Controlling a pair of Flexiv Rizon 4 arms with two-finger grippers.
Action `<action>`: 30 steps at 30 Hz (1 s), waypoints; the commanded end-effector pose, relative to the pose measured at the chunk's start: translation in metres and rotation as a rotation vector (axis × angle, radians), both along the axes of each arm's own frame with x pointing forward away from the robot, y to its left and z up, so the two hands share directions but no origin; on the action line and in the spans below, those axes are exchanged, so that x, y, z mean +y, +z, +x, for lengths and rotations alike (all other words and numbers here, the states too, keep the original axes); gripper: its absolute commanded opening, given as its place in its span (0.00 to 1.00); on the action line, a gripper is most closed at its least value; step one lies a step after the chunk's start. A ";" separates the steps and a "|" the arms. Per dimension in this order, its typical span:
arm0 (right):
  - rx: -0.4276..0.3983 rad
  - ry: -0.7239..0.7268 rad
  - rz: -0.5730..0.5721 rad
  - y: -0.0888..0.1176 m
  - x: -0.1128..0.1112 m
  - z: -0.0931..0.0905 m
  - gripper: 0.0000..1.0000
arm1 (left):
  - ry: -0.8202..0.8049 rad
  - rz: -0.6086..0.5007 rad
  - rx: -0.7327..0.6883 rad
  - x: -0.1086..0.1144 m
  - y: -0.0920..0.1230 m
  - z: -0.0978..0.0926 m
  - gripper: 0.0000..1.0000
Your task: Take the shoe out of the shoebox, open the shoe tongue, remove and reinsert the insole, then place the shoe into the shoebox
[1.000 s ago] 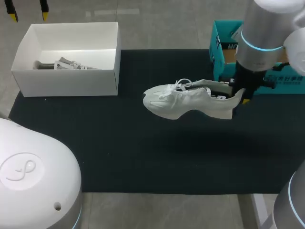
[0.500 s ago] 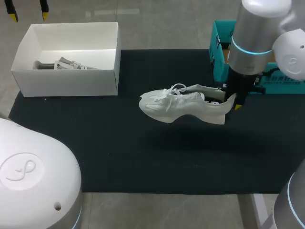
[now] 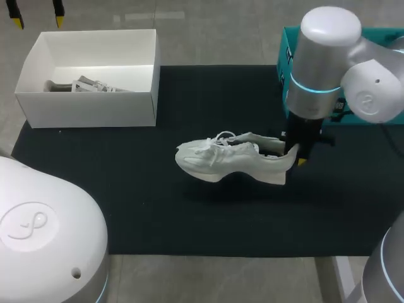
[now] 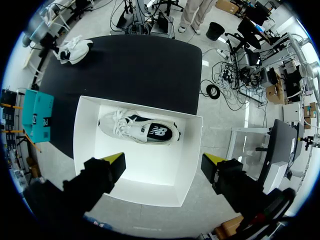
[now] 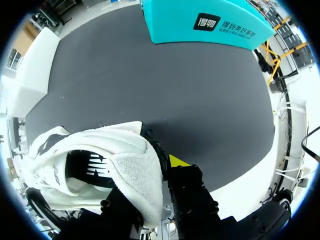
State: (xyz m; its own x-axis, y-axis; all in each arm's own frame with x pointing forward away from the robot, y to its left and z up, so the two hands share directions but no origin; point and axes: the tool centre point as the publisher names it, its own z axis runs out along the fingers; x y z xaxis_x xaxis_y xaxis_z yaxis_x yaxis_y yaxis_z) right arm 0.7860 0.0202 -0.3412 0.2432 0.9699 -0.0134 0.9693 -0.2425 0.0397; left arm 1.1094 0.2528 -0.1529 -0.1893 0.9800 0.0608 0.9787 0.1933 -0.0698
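Head view: right gripper [image 3: 295, 155] was clamped on the heel of the white shoe [image 3: 224, 161], held just above the black mat [image 3: 189, 214], toe toward the white box [image 3: 88, 110]. The teal box [image 3: 291, 53] stood behind the right arm.

Left wrist view: left gripper [image 4: 162, 167] hung over the white box [image 4: 186, 160], fingers wide apart, nothing between them. A second shoe [image 4: 140, 131] lay inside.

Right wrist view: right gripper [image 5: 156, 165] pinched the shoe [image 5: 95, 155] by its heel collar. One yellow fingertip [image 5: 177, 161] showed beside it.

Black matte table [image 3: 139, 202], evenly lit, faint shadow mid-surface.
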 end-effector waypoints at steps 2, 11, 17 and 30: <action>0.003 0.002 -0.061 -0.018 0.007 0.003 0.00 | -0.001 0.002 0.001 0.000 0.000 0.000 1.00; 0.036 -0.022 -0.093 -0.039 -0.005 -0.005 0.00 | -0.001 0.002 0.001 0.000 0.000 0.000 1.00; 0.049 -0.042 -0.096 -0.045 -0.007 -0.009 0.00 | -0.001 0.002 0.001 0.000 0.000 0.000 1.00; 0.038 -0.076 -0.103 -0.047 -0.006 -0.014 1.00 | -0.001 0.002 0.001 0.000 0.000 0.000 1.00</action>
State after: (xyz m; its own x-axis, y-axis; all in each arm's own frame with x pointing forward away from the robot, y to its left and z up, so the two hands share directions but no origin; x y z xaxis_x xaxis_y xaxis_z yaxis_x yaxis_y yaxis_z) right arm 0.7752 0.0137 -0.3936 0.3080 0.9431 -0.1250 0.9511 -0.3086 0.0153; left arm 1.1094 0.2528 -0.1530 -0.1892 0.9801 0.0607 0.9787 0.1933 -0.0698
